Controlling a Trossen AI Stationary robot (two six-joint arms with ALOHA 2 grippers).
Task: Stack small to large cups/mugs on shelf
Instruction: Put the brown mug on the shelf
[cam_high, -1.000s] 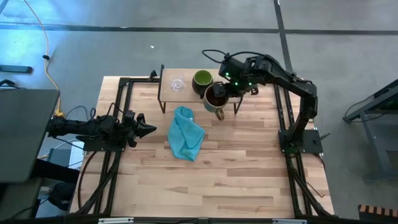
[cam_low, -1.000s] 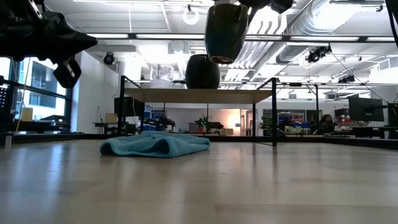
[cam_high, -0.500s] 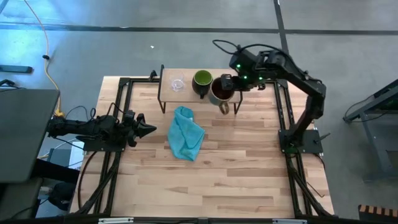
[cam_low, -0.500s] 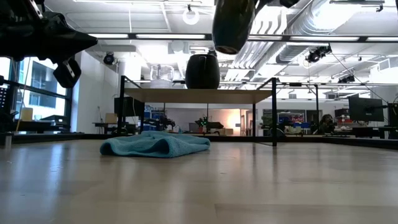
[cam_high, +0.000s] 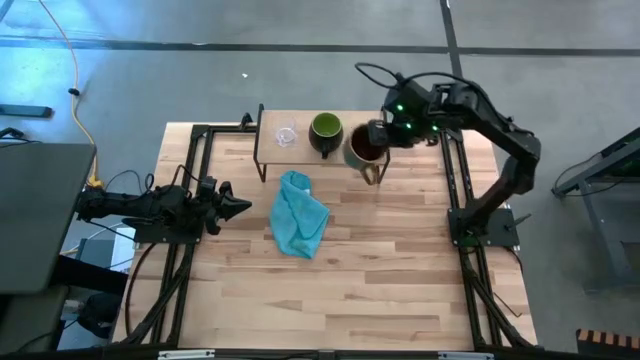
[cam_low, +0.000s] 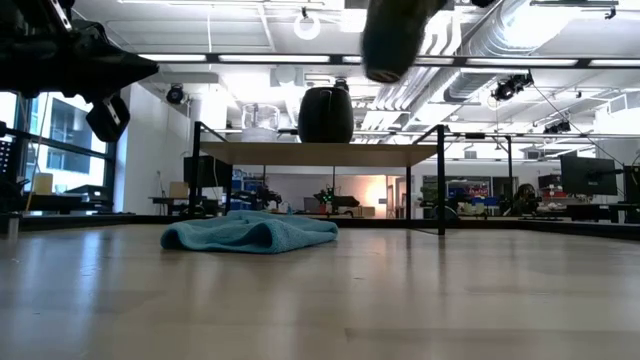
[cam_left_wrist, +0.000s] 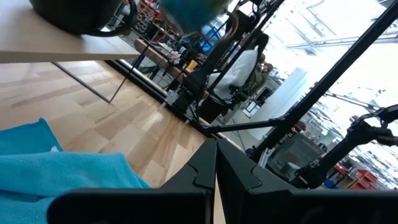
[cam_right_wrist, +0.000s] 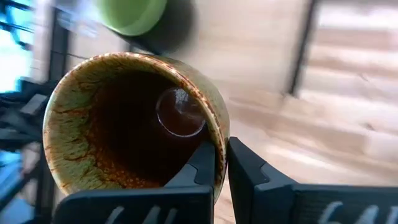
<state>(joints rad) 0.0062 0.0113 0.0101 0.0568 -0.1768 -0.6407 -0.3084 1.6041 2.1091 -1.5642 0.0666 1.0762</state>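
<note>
while the left gripper (cam_high: 236, 207) is waiting closed near the teal cloth (cam_high: 300, 213), right gripper (cam_high: 378, 137) pinching the olive-tan mug (cam_high: 364, 146) rim, holding it above the shelf (cam_high: 300, 146) end, beside the dark mug (cam_high: 325, 131)

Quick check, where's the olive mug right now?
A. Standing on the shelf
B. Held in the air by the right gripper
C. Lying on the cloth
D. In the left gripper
B: the right gripper pinches the rim of the olive mug, which hangs well above the shelf in the low view.
</note>
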